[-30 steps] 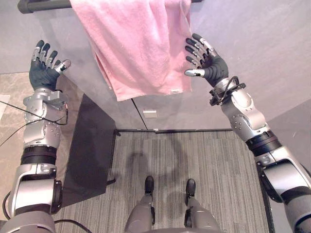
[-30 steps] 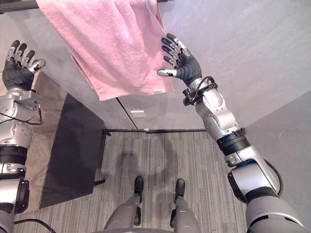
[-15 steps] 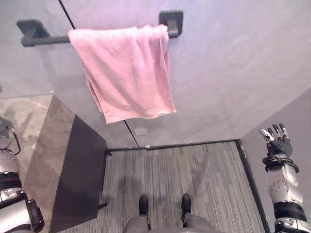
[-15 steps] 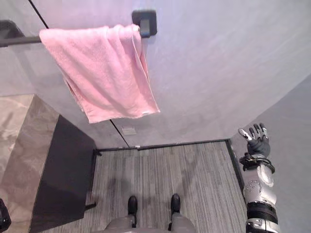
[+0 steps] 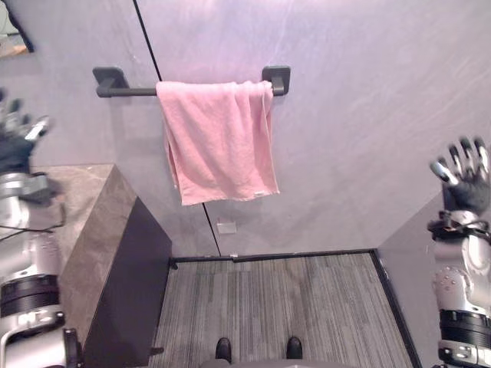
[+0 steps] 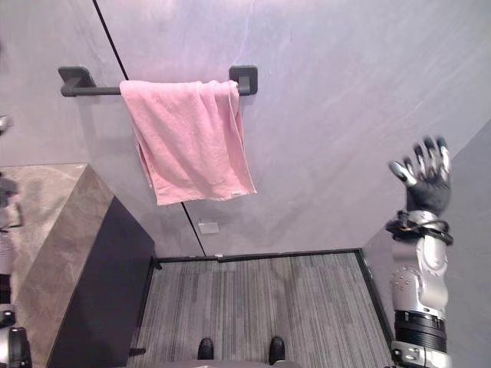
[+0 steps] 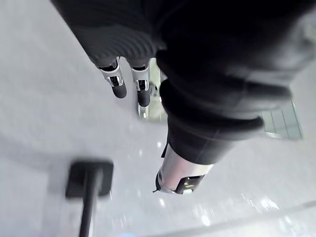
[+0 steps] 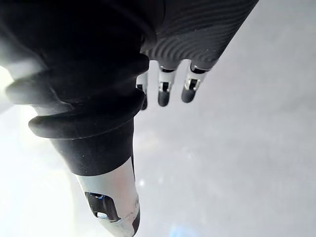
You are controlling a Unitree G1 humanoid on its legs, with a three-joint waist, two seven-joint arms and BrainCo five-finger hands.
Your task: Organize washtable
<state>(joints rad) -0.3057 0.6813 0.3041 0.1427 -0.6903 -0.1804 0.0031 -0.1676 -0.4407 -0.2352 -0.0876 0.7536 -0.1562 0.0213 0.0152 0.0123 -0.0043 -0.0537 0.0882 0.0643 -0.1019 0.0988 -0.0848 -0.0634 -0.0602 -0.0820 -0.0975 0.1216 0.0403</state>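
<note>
A pink towel (image 5: 219, 139) hangs folded over a dark wall rail (image 5: 126, 91) on the grey wall, its lower edge loose above the floor. My left hand (image 5: 17, 144) is raised at the far left, well away from the towel, fingers spread and holding nothing. At the far right my right hand (image 5: 462, 181) is also lifted, fingers straight and apart, empty. In the left wrist view the rail's end bracket (image 7: 90, 178) shows past my left hand (image 7: 197, 123). The right wrist view has my right hand (image 8: 98, 89) against bare wall.
A stone-topped counter (image 5: 92, 230) with a dark side panel (image 5: 134, 299) stands at the left. A small white wall plate (image 5: 225, 228) sits under the towel. Grey striped carpet (image 5: 284, 307) covers the floor between the counter and the right wall.
Both hands have drawn back from the towel and out to the sides; it now hangs free on the rail. The camera has pulled back and tilted, so the rail sits lower in view.
</note>
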